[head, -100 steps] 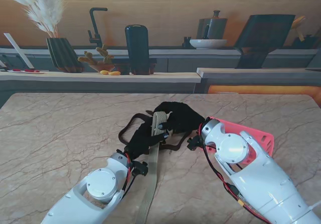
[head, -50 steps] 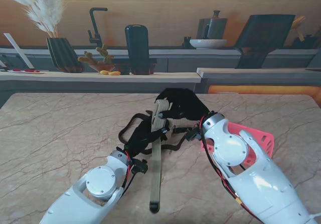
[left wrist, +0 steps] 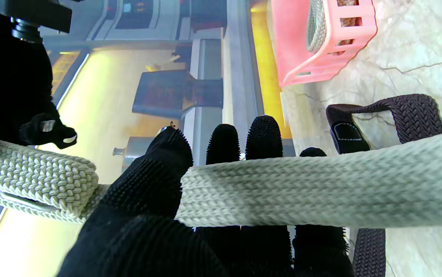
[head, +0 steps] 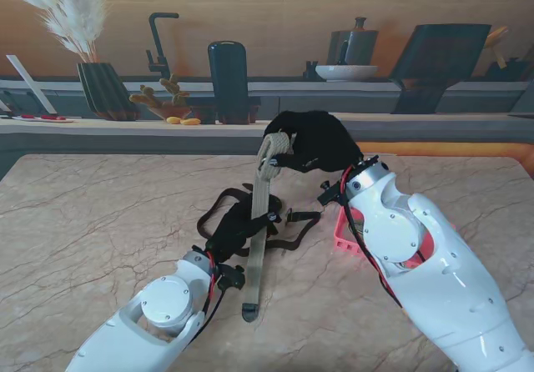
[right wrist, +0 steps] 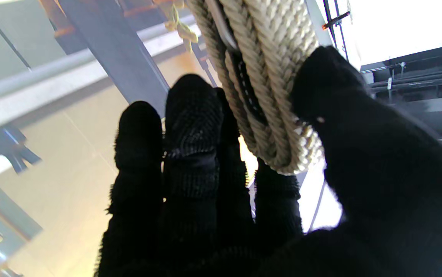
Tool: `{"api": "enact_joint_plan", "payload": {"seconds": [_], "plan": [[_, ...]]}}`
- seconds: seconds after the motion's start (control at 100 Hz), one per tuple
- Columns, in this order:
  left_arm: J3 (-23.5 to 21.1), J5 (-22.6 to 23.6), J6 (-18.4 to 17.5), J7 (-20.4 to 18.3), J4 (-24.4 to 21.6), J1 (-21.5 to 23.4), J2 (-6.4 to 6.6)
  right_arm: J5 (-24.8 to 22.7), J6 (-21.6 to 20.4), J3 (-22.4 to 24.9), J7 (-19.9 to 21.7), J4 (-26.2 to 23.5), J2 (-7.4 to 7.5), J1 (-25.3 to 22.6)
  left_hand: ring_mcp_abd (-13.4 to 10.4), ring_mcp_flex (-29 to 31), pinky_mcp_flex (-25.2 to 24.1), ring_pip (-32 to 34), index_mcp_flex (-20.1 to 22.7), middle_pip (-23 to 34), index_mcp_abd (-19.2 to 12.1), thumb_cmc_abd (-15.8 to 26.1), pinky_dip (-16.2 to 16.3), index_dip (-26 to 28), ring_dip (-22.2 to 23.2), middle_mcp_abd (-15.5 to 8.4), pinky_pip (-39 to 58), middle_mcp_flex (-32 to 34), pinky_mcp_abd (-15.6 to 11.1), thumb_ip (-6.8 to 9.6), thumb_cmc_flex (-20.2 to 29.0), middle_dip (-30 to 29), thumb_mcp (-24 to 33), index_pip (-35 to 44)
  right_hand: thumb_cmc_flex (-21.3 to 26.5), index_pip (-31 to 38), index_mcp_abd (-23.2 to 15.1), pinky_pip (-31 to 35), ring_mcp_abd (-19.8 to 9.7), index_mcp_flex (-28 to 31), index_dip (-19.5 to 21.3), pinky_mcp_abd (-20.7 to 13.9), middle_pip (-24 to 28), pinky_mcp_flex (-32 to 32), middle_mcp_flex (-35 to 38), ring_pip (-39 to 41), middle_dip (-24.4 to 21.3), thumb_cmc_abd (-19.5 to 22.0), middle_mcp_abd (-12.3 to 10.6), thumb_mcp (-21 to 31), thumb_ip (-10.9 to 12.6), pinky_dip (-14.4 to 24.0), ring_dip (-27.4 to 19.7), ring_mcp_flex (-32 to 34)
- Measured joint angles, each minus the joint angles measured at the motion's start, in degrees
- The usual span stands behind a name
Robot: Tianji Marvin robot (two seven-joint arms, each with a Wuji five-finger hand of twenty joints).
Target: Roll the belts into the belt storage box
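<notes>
My right hand (head: 310, 143) is raised off the surface, farther from me than the left, its black-gloved fingers (right wrist: 190, 115) and thumb pinched on the coiled end of the beige belt (head: 260, 222). The right forearm slants up from the lower right corner. My left hand (head: 236, 234) is held lower, well above the surface, thumb over the belt's strap and fingers (left wrist: 263, 134) stretched under it. The left forearm comes in from the lower left.
</notes>
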Motion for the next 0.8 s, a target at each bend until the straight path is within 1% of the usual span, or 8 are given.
{"api": "enact_joint_plan", "payload": {"seconds": [0.2, 0.33, 0.53, 0.55, 0.6, 0.69, 0.76, 0.8], "plan": [[0.03, -1.13, -0.01, -1.16, -0.06, 0.06, 0.05, -3.31, -2.85, -2.25, -5.08, 3.94, 0.03, 2.82, 1.41, 2.47, 0.97, 0.68, 3.69, 0.86, 0.00, 1.59, -0.03, -1.34, -0.83, 0.26, 0.11, 2.19, 0.23, 0.02, 1.60, -2.36, -3.75, 0.04, -0.03, 0.00, -0.60, 0.00, -0.36, -0.01, 0.00, -0.64, 0.50, 0.02, 0.00, 0.00, 0.01, 0.00, -0.56, 0.00, 0.00, 0.00, 0.00, 0.00], [0.02, -1.30, -0.05, -1.40, -0.18, 0.26, 0.09, -6.06, -4.70, -4.89, -7.67, 8.16, -0.14, 4.05, 1.75, 3.09, 1.38, 0.76, 4.70, 1.07, 0.00, 1.59, -0.08, -1.39, -1.34, 0.73, 0.65, 3.46, 0.36, 0.02, 1.60, -3.86, -3.89, 0.05, -0.03, 0.00, -3.00, 0.00, -0.50, -0.48, 0.00, -0.65, 0.55, 0.07, 0.00, 0.00, 0.02, 0.00, -0.62, 0.00, 0.00, -0.01, 0.00, 0.00], [-0.29, -1.17, 0.51, -1.33, -0.41, 0.55, 0.10, -5.59, -5.00, -8.79, -9.56, 13.11, -0.69, 4.84, 1.81, 3.09, 1.34, 0.79, 5.13, 1.70, 0.43, 2.92, -1.33, -2.52, -3.25, 0.82, 0.73, 3.36, 0.44, 0.05, 2.27, -7.17, -6.78, 0.05, -0.03, 0.00, -3.44, 0.00, -0.53, -0.49, 0.00, -0.65, 0.68, 0.09, 0.00, 0.00, 0.02, 0.00, -0.62, 0.31, 0.00, -0.02, 0.00, 0.00], [-0.34, -1.26, 0.65, -1.34, -0.46, 0.59, 0.11, -5.55, -5.05, -9.08, -9.66, 13.49, -0.77, 4.84, 1.95, 3.08, 1.33, 0.79, 5.13, 1.74, 0.91, 2.84, -1.40, -2.52, -3.30, 0.85, 0.73, 3.07, 0.45, 0.67, 2.12, -8.45, -6.93, 0.05, -0.03, 0.00, -3.45, 0.00, -0.53, -0.49, 0.00, -0.66, 0.68, 0.09, 0.00, 0.00, 0.02, 0.00, -0.62, 0.42, 0.00, -0.02, 0.00, 0.00], [-0.43, -1.71, 0.90, -1.37, -0.55, 0.70, 0.11, -5.59, -5.33, -9.75, -10.20, 14.46, -0.96, 4.87, 2.13, 2.16, 0.45, 0.08, 5.24, 1.76, 2.43, 2.71, -1.90, -3.51, -3.62, 1.49, 0.73, 1.73, 0.48, 1.12, -3.66, -11.15, -3.67, -1.68, -0.03, 0.00, -3.80, 0.00, -0.53, -0.53, 0.00, -0.65, 0.68, 0.09, 0.00, 0.00, -0.02, 0.00, -0.62, 0.48, 0.00, -0.03, 0.00, 0.00], [-0.54, -3.55, 0.83, -2.15, -0.57, 0.90, 0.15, -6.32, -5.79, -10.70, -11.73, 16.07, -1.20, 4.82, 2.27, -1.23, -1.47, -3.80, 4.40, -0.49, 5.31, 2.50, -2.12, -5.50, -4.87, 2.21, -0.96, -2.93, 1.86, 1.71, -18.74, -14.10, 0.24, -8.92, -0.03, 0.00, -3.97, 0.00, -0.53, -0.53, 0.00, -0.65, 0.68, 0.09, 0.00, 0.00, -0.09, 0.00, -0.61, 0.51, 0.00, -0.04, 0.00, 0.00], [-0.63, -4.57, 0.33, -3.24, -0.56, 1.04, 0.24, -6.38, -5.87, -10.82, -11.88, 16.44, -1.32, 4.36, 2.28, -3.79, -1.79, -7.46, 3.41, -3.22, 6.73, -1.93, -2.56, -7.62, -5.81, 2.82, -2.99, -5.96, 2.50, 1.74, -27.79, -16.20, 1.66, -13.22, -0.03, 0.00, -4.18, 0.00, -0.53, -0.61, 0.00, -0.65, 0.68, 0.09, -0.01, 0.00, -0.13, 0.00, -0.50, 0.53, 0.00, -0.04, 0.00, 0.00], [-0.62, -4.64, -0.22, -3.48, -0.48, 1.08, 0.27, -6.26, -5.98, -10.83, -11.83, 16.45, -1.35, 3.97, 2.28, -4.90, -2.20, -9.53, 2.81, -4.29, 7.60, -2.63, -2.76, -8.86, -6.87, 2.91, -4.16, -7.72, 3.00, 1.74, -31.14, -17.17, 1.73, -15.05, -0.03, 0.00, -4.50, 0.00, -0.53, -0.85, 0.00, -0.65, 0.68, 0.09, -0.09, 0.00, -0.15, 0.02, -0.34, 0.55, 0.00, -0.04, 0.00, 0.00]]}}
